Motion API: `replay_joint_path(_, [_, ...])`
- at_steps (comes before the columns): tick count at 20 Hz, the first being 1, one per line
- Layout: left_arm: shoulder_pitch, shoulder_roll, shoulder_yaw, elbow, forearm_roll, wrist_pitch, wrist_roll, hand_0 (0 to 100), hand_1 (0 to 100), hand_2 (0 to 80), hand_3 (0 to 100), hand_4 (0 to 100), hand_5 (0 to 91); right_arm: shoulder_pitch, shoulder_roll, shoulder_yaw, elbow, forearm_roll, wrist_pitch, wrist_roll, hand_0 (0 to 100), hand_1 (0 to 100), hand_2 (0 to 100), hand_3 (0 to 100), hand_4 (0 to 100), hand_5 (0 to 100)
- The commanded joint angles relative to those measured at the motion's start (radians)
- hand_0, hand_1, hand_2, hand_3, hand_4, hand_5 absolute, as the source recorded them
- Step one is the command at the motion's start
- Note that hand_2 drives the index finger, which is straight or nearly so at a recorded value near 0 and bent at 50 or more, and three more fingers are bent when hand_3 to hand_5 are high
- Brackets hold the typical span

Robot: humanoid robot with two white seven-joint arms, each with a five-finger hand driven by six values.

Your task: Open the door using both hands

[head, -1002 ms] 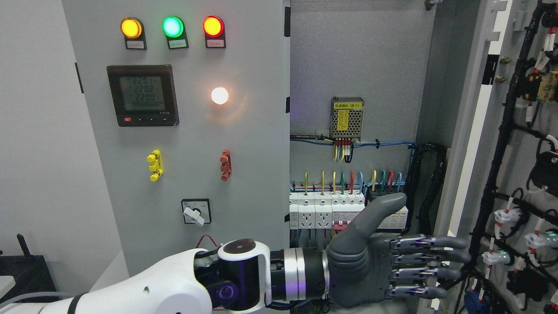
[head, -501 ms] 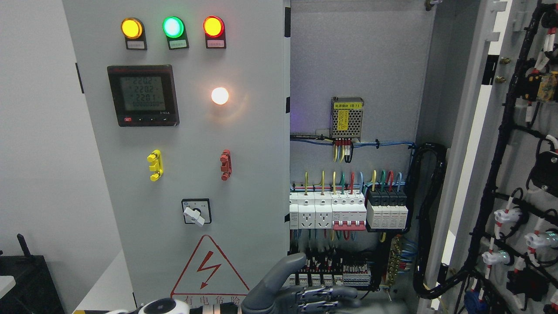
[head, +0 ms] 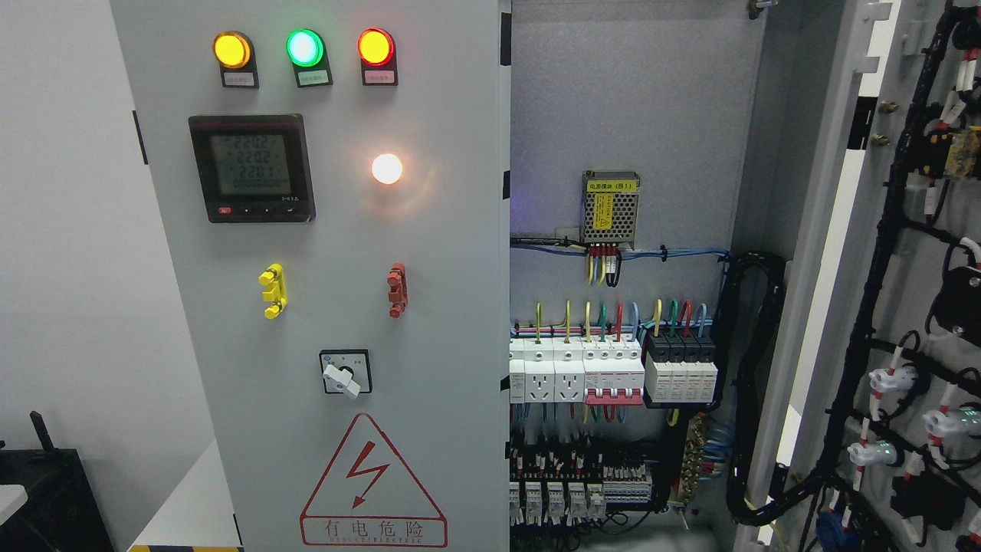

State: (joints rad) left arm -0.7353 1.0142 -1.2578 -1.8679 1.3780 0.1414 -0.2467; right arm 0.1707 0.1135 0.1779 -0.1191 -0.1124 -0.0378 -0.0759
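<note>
At three o'clock the right door [head: 912, 307] hangs swung wide, long edge vertical, cabinet interior [head: 621, 268] bared; the left door [head: 322, 268] stays flat at nine. Neither hand shows, so finger state and nearer arm can't be told.

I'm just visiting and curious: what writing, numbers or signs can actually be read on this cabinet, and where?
"2202", "2202", "2201": top three rows of the meter display; the bottom row is unclear.
"有电危险": under the lightning bolt on the red warning triangle; the small print below is blurred.
"(B1)": yellow label on the power supply; the characters before it are too small.
Tags under the three lamps: unreadable.
</note>
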Motion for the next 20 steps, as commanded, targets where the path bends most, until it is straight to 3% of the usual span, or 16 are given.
replay_joint_path(1, [0.212,0.215,0.005,0.007,-0.089,-0.023,0.003,0,0,0.0,0,3,0.0,0.000,0.000,0.000,0.001,-0.001,0.001,-0.001,11,0,0,0,0,0])
replay_joint_path(9, [0.454,0.204,0.008,0.156,-0.106,-0.048,0.004,0,0,0.0,0,3,0.0,0.000,0.000,0.000,0.001,0.000,0.001,-0.001,11,0,0,0,0,0])
replay_joint_path(15, [0.648,0.192,0.011,0.223,-0.186,-0.178,0.026,0,0,0.0,0,3,0.0,0.000,0.000,0.000,-0.001,0.000,0.001,-0.001,11,0,0,0,0,0])
replay_joint_path(20, [0.734,0.071,0.017,0.396,-0.189,-0.178,0.024,0,0,0.0,0,3,0.0,0.000,0.000,0.000,0.000,-0.001,0.001,-0.001,11,0,0,0,0,0])
